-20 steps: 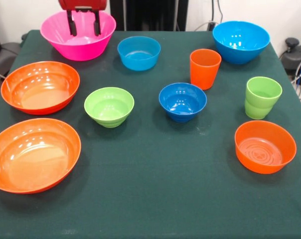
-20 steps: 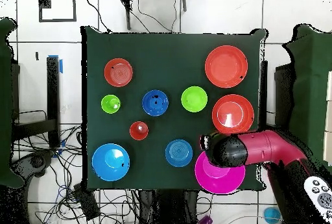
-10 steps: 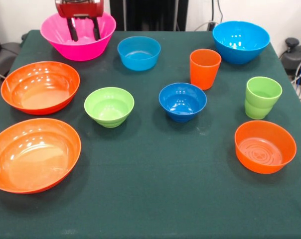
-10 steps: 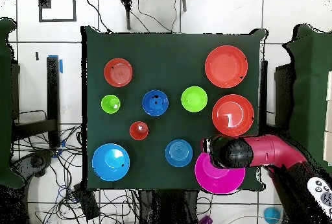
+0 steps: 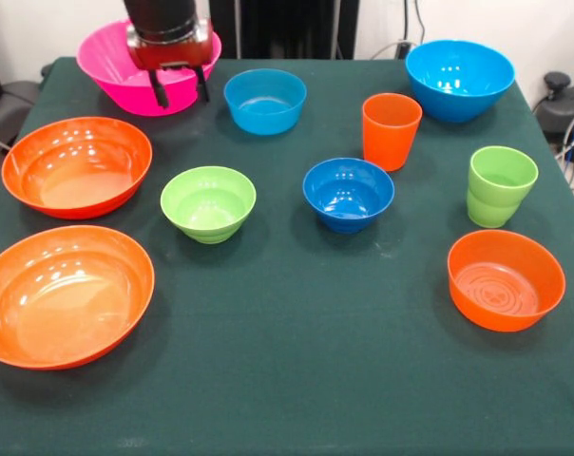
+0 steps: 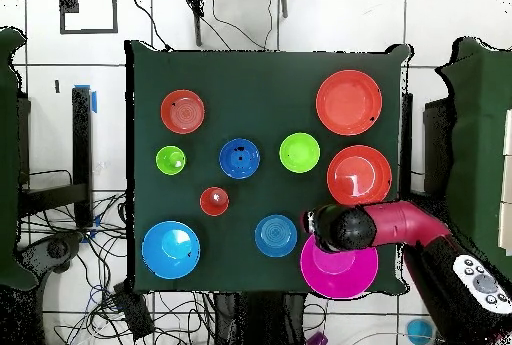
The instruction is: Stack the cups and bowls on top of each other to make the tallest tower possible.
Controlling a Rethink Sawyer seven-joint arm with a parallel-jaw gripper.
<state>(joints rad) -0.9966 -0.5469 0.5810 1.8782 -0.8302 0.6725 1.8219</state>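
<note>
My gripper (image 5: 181, 91) hangs open and empty at the near right rim of the big pink bowl (image 5: 111, 59), its fingertips (image 5: 160, 97) low by the bowl's wall. From overhead the arm's head covers that bowl's (image 6: 340, 273) upper edge. The orange cup (image 5: 391, 130) and the lime green cup (image 5: 500, 185) stand upright at the right. Bowls lie spread out: two wide orange ones (image 5: 76, 165) (image 5: 63, 294), a smaller orange one (image 5: 505, 278), two sky blue (image 5: 264, 100) (image 5: 459, 78), a dark blue (image 5: 348, 194) and a lime green (image 5: 208, 202). No tower is in view; each piece stands alone.
The dark green table cloth (image 5: 296, 361) covers the whole table. Cables and grey equipment (image 5: 558, 95) lie past the right edge. The sky blue bowl sits just right of my gripper.
My gripper has dropped lower and shifted a little right, from over the pink bowl's inside to its near right rim. No cup or bowl has moved.
</note>
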